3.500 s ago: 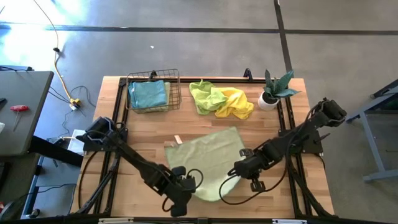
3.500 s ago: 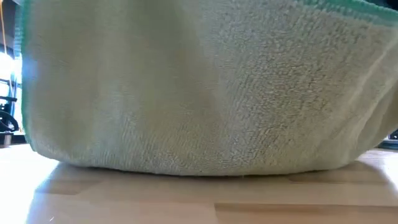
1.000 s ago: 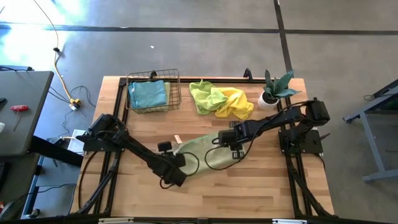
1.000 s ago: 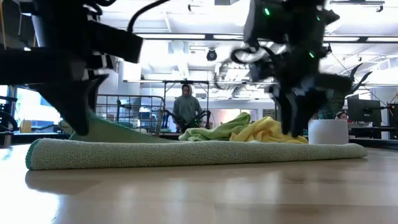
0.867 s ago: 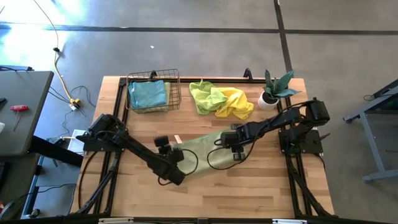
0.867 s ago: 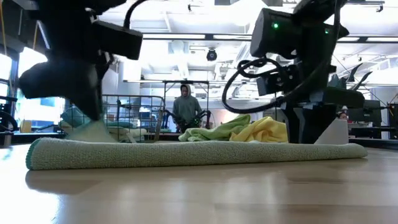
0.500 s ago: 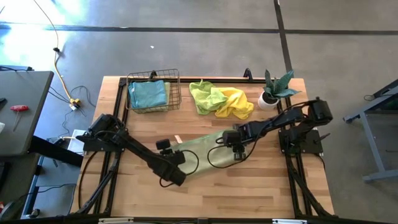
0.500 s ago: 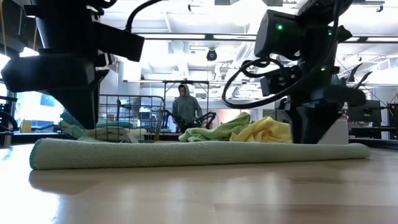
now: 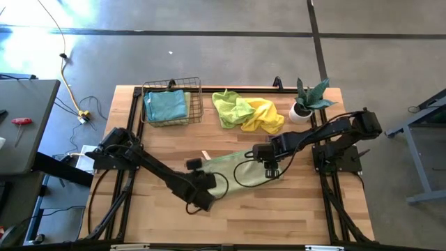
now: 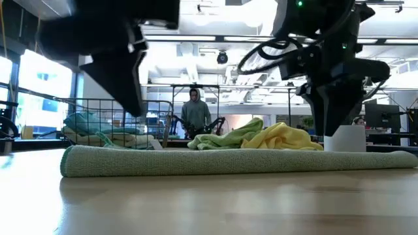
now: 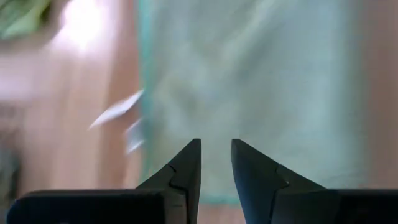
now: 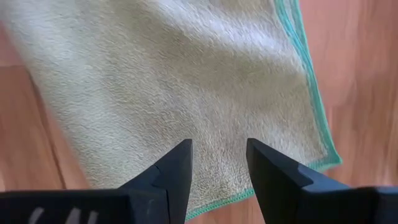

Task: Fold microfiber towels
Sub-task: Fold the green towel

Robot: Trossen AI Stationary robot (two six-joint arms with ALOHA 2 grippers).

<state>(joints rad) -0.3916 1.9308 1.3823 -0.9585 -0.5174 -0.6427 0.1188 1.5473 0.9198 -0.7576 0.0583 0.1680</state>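
Folded towel: a pale green towel (image 9: 237, 169) lies as a long doubled strip on the middle of the wooden surface (image 9: 293, 209), running from near left to far right; in the low view it is a flat band (image 10: 228, 160) across the boards.
Left claw: the left claw (image 9: 197, 166) hangs over the left end of that strip; in the left wrist view (image 11: 216, 163) its two fingers stand a little apart with bare cloth between them, holding nothing.
Right claw: the right claw (image 9: 270, 169) is over the right end of the strip; in the right wrist view (image 12: 218, 163) its fingers are spread with a clear gap, empty, above the cloth near its teal-hemmed corner.
Loose towels: a lime green towel (image 9: 232, 109) and a yellow towel (image 9: 263, 115) lie crumpled together, touching, at the far middle of the surface.
Basket: a wire basket (image 9: 198, 97) at the far left holds a light blue towel (image 9: 166, 106).
Plant: a small potted plant (image 9: 306, 102) in a white pot stands at the far right.
Label: a small pale tag (image 9: 205, 155) lies on the boards just beside the strip's far left edge.
Room: a person (image 10: 192, 111) stands far behind the surface in the low view.
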